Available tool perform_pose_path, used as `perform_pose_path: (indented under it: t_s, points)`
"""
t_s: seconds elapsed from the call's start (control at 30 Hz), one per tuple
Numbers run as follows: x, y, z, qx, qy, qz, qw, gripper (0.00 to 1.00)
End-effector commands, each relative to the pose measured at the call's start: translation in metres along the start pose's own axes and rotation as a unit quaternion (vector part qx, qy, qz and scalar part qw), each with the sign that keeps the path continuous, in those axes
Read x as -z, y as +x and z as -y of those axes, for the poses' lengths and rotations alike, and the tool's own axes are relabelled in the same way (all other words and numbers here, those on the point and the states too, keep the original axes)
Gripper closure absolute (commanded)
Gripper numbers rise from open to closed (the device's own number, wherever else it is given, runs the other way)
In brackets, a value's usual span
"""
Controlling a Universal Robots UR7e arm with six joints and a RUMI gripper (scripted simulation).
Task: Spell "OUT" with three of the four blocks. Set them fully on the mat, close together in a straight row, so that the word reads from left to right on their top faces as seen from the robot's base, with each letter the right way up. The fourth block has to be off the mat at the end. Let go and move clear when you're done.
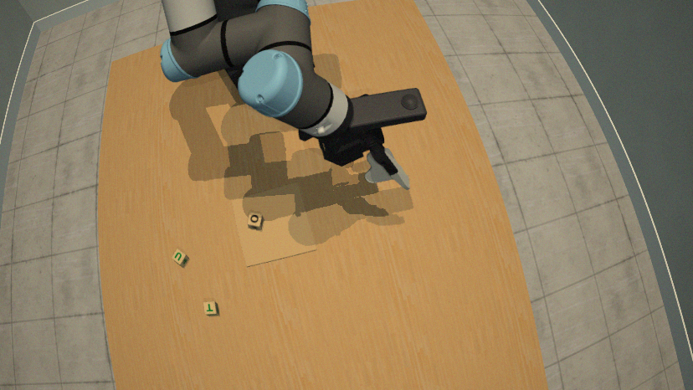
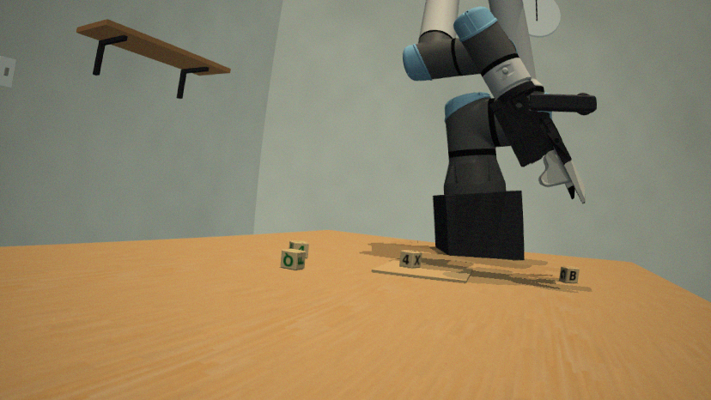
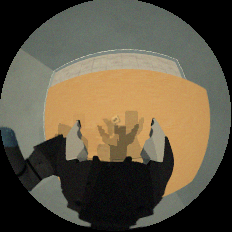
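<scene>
A block with a black O on top (image 1: 254,219) (image 2: 410,259) sits on the pale mat (image 1: 264,252) (image 2: 447,275), near its left edge in the top view. The U block (image 1: 179,257) (image 2: 299,246) lies turned on the table left of the mat; its green letter looks like a tilted n there. The T block (image 1: 211,308) (image 2: 292,259) lies lower, its green letter upside down in that view. A fourth block (image 2: 568,275) (image 3: 115,119) is off the mat; its top letter is unreadable, and the arm hides it in the top view. My gripper (image 1: 390,180) (image 2: 577,196) is open and empty, high above that block.
The arm's dark base (image 2: 477,226) stands behind the mat. The forearm and wrist reach over the table (image 1: 387,310) above and right of the mat in the top view. Their shadows cross the mat. A wall shelf (image 2: 154,46) is far off at the left.
</scene>
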State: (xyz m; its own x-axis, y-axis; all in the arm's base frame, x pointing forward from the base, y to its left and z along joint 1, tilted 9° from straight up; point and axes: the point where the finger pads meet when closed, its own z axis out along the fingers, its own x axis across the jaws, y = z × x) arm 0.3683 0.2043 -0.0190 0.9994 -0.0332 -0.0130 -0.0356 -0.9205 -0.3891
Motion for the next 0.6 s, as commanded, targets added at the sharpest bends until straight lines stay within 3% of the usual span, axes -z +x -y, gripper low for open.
perform_pose_path:
  t_s: [0.0,0.57]
  points:
    - [-0.0001,-0.0068,-0.0013,0.004,-0.007,-0.019,1.000,0.00]
    - [-0.0003,-0.0136,-0.0025,0.007,-0.013,-0.035,0.999,0.00]
